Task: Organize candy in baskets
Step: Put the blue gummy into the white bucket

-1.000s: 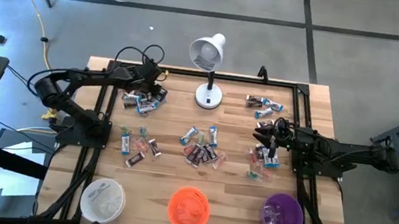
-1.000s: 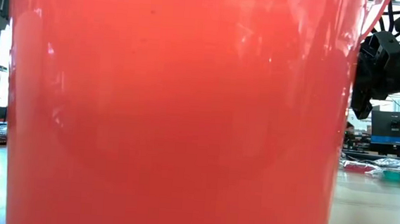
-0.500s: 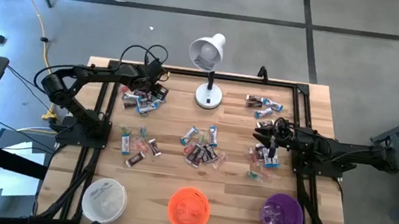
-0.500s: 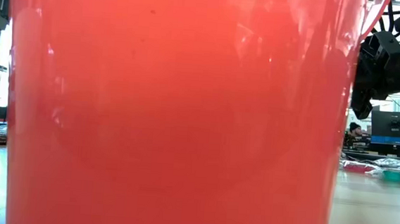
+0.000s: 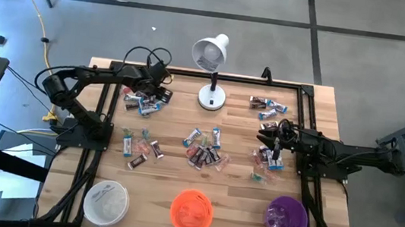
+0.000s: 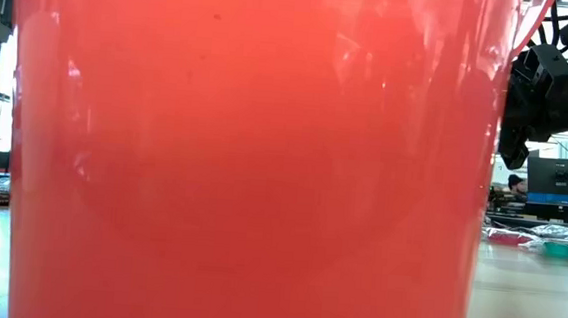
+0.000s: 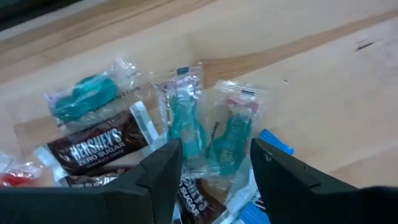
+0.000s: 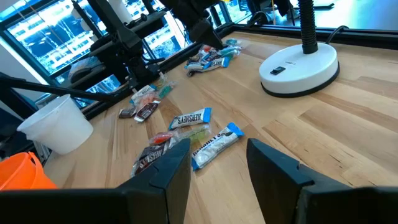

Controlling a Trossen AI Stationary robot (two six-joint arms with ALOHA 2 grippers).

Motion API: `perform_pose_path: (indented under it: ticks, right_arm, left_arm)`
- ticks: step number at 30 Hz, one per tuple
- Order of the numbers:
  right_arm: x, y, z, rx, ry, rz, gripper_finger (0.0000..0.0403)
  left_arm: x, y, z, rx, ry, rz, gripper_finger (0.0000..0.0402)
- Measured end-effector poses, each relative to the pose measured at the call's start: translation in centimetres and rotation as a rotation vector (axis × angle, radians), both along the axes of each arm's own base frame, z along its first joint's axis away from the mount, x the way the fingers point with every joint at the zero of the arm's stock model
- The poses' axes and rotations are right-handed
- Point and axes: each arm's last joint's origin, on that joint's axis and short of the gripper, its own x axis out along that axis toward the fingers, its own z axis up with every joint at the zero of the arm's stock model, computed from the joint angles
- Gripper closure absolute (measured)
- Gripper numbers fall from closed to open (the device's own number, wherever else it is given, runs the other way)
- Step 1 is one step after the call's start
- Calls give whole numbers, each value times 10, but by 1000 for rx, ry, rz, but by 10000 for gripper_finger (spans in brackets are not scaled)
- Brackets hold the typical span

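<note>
Candy lies in loose groups on the wooden table: a far-left pile (image 5: 142, 104), a left group (image 5: 140, 146), a middle group (image 5: 204, 150), and groups at the right (image 5: 267, 161) and far right (image 5: 267, 106). My left gripper (image 5: 151, 92) hangs open over the far-left pile, pointing steeply down. In its wrist view the gripper (image 7: 214, 168) stands above two teal candies in clear wrappers (image 7: 233, 134), beside a brown Hershey's candy (image 7: 99, 146). My right gripper (image 8: 217, 168) waits open and about level at the table's right side (image 5: 272, 140). The white (image 5: 104, 202), orange (image 5: 191, 210) and purple (image 5: 286, 217) baskets stand along the near edge.
A white desk lamp (image 5: 211, 69) stands on its round base (image 5: 211, 97) at the far middle. A black frame (image 5: 101, 129) runs round the working area. In the low view the orange basket's wall (image 6: 254, 157) fills nearly the whole picture, with a dark arm part (image 6: 550, 87) at the right.
My left arm has shifted slightly above the far-left candy pile, and its gripper has tipped more steeply downward. Its fingers stay open. The candy and my right arm have kept still.
</note>
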Motion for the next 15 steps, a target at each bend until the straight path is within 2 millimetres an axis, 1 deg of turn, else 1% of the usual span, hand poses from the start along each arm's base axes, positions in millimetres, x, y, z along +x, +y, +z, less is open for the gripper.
perform_pose_path:
  ticks: [2, 8, 15]
  right_arm:
    - [0, 0, 0, 0, 0, 0, 251]
    - [0, 0, 0, 0, 0, 0, 251]
    - [0, 0, 0, 0, 0, 1, 251]
  left_arm:
    - [0, 0, -2, -6, 6, 4, 222]
    - [-1, 8, -17, -57, 21, 36, 222]
    - [-3, 16, -24, -58, 19, 65, 222]
